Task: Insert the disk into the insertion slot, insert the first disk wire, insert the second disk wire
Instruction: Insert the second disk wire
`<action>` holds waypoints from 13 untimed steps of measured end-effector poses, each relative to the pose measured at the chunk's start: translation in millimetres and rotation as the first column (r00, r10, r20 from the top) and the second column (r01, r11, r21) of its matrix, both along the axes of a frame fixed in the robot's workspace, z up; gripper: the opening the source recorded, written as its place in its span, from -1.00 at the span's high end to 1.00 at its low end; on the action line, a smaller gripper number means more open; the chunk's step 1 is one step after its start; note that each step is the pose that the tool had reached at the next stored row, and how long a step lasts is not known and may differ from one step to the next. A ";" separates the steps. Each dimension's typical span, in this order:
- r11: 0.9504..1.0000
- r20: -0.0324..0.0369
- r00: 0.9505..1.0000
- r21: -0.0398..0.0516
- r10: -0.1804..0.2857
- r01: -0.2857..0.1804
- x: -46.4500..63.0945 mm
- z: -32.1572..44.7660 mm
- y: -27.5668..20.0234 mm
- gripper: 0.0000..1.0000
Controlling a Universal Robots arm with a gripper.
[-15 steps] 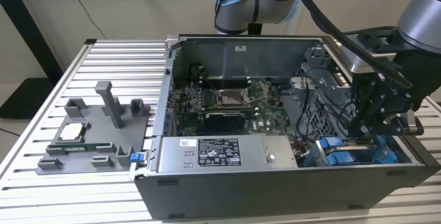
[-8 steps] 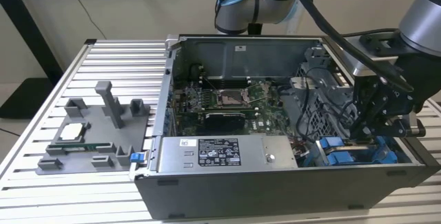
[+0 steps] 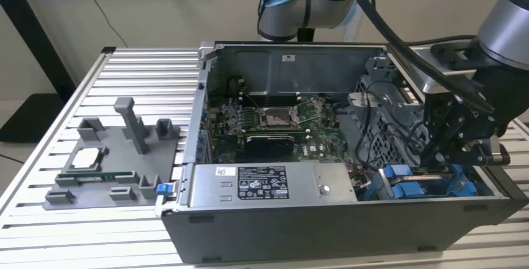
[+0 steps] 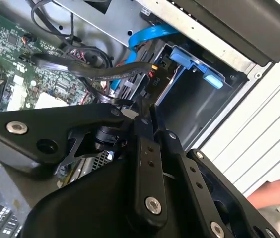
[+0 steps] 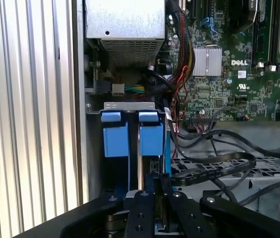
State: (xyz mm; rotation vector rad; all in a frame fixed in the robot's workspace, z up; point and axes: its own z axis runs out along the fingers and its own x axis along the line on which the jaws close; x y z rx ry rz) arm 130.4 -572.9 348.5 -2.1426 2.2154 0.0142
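Exterior view, left to right: a grey fixture tray (image 3: 116,157) sits on the slatted aluminium tabletop (image 3: 49,232), holding spare parts ready within the arm's reach, well apart from the open computer case (image 3: 331,219), which lies on its side so its inside faces up. At the case's near edge sits the grey labelled power-supply box (image 3: 264,185); beyond it lies the motherboard (image 3: 273,126). At the exterior view's right the end effector (image 3: 442,151) hangs low over the insertion slot (image 3: 413,182), its fingers drawn narrow, seemingly pinched on something thin that I cannot identify. In the first wrist view the slot's blue tabs (image 5: 132,134) stand side by side right before the fingers (image 5: 142,203), beside black cables (image 5: 209,163). The disk appears already seated in the bay, so this looks like wire work. Plain pale walls stand behind.
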 end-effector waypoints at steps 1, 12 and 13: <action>1.000 0.001 1.000 0.000 0.000 0.000 0.0 -0.3 0.0 1.00; 1.000 0.016 1.000 0.000 0.000 0.000 0.2 -3.2 2.2 1.00; 1.000 0.018 1.000 0.001 0.000 0.000 0.2 -3.4 2.6 1.00</action>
